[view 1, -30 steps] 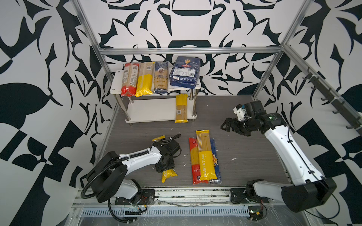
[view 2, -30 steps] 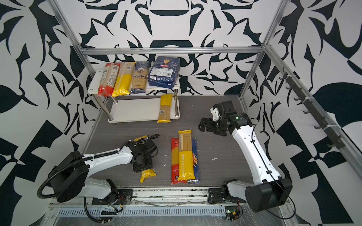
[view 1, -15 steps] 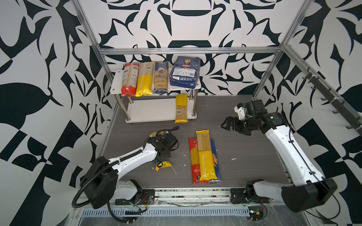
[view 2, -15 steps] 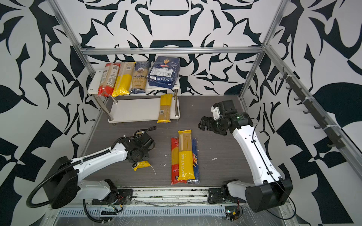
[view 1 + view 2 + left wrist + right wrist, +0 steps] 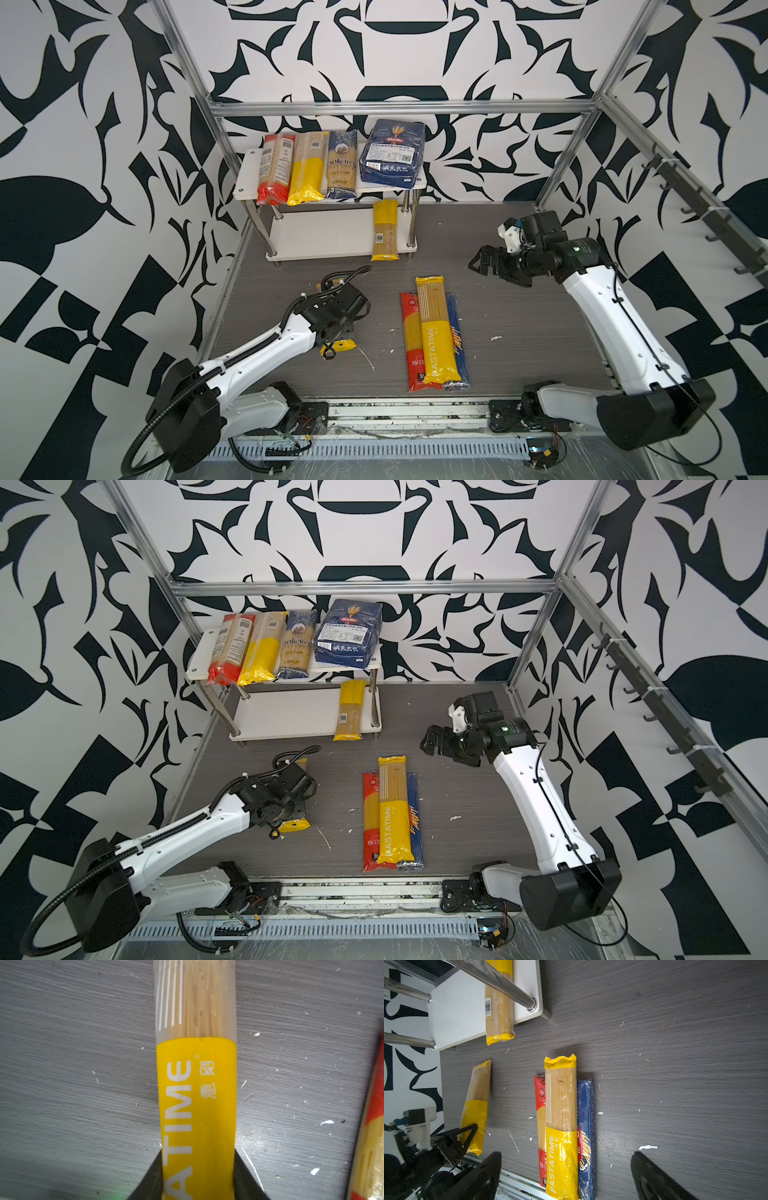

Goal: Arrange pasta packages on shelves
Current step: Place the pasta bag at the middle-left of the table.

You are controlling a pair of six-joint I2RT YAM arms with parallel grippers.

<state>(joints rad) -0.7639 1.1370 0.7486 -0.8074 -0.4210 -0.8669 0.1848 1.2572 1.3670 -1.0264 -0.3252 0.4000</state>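
Note:
The shelves (image 5: 249, 166) stand at the back. The top board carries a red pack (image 5: 274, 170), a yellow pack (image 5: 307, 170), a dark-blue narrow pack (image 5: 343, 166) and the wide Barilla bag (image 5: 392, 158). One yellow pack (image 5: 384, 230) lies on the lower board (image 5: 324, 237) and overhangs its front edge. My left gripper (image 5: 198, 1153) is shut on a yellow pasta package (image 5: 197, 1095), both fingers pressed to its sides, low over the table. Red (image 5: 411, 332), yellow (image 5: 434, 328) and blue (image 5: 457, 332) packs lie side by side mid-table. My right gripper (image 5: 478, 262) hovers open, to the right of the rack.
Aluminium frame posts (image 5: 232, 153) stand close behind and beside the rack. A loose spaghetti strand (image 5: 365, 359) and white crumbs lie on the dark table. The metal rail (image 5: 407, 409) runs along the front edge, with both arm bases on it.
My left arm has swung away from the front edge toward the rack, taking the yellow pack with it, and its jaws have narrowed onto the pack. The right arm has barely shifted.

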